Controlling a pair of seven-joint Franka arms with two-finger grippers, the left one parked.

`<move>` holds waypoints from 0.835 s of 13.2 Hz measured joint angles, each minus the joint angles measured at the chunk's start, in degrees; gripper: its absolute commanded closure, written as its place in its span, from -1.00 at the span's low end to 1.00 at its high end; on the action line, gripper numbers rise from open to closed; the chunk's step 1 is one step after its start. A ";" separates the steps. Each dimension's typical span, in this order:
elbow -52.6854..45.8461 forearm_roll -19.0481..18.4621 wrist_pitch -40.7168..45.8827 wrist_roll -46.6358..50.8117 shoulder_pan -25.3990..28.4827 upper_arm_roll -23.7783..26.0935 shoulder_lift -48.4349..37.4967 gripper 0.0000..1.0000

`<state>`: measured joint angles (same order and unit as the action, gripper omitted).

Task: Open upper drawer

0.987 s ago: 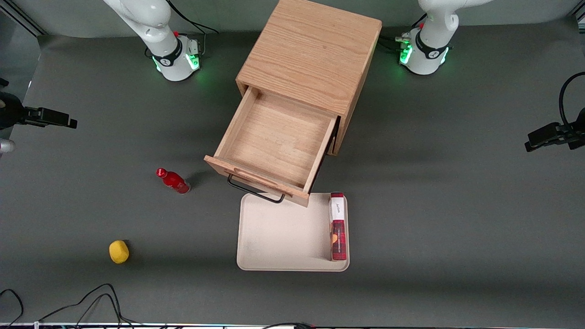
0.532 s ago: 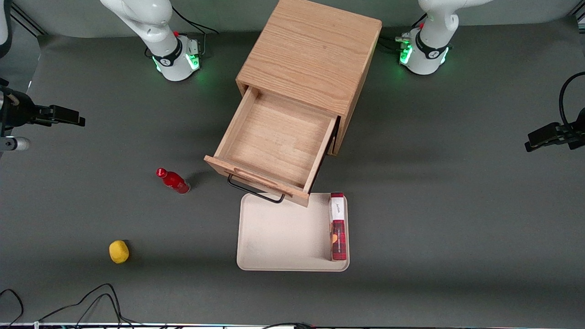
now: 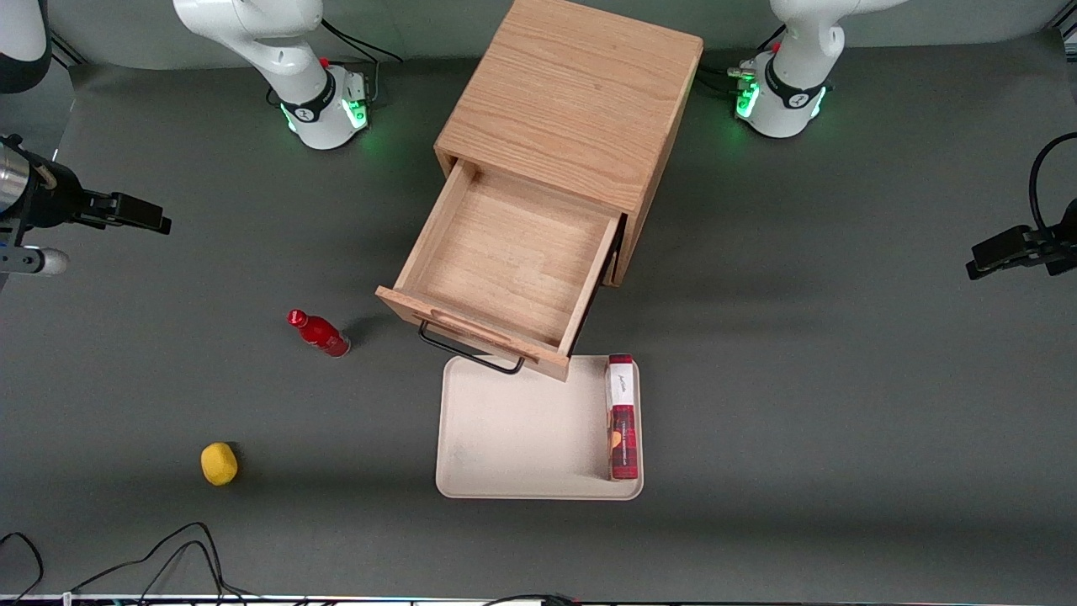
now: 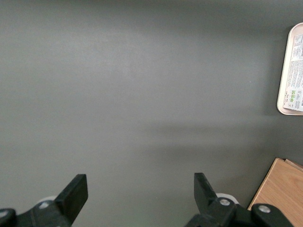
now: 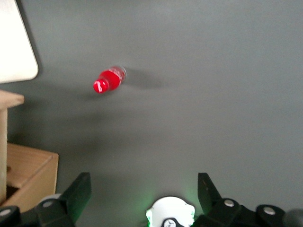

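Gripper (image 3: 150, 219), fingers spread, hangs over open mat (image 3: 210, 168) at the frame's edge toward the working arm's end. Mid-frame, the red bottle (image 3: 319, 333) and pulled-out upper drawer (image 3: 505, 269) block nothing.

red-and-white box (image 3: 622, 417) on tray (image 3: 513, 438), printing too small to read

White arms, black-fingered hand (image 5: 144, 194)

The white Franka right arm (image 3: 252, 34) hung high at the working arm's end of the table w/ its black two-finger gripper (image 5: 144, 189) facing down, fingers (image 5: 78, 191) spread wide, holding nothing.
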<state>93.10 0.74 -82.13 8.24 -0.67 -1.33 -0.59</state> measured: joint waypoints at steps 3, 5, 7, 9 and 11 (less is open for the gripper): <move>0.22 -0.08 -2.07 2.76 0.30 0.31 -0.56 -1.00; 0.68 -0.11 -2.46 2.77 0.27 0.26 -1.03 -1.00; 0.68 -0.11 -2.48 2.72 0.26 0.26 -1.10 -1.00; 0.68 -0.11 -2.47 2.52 -0.29 0.76 -1.10 -1.00; 0.68 -0.11 -1.98 -0.43 -1.11 1.15 -1.15 -1.00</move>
<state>93.79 0.63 -84.11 7.81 -1.78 -0.17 -1.74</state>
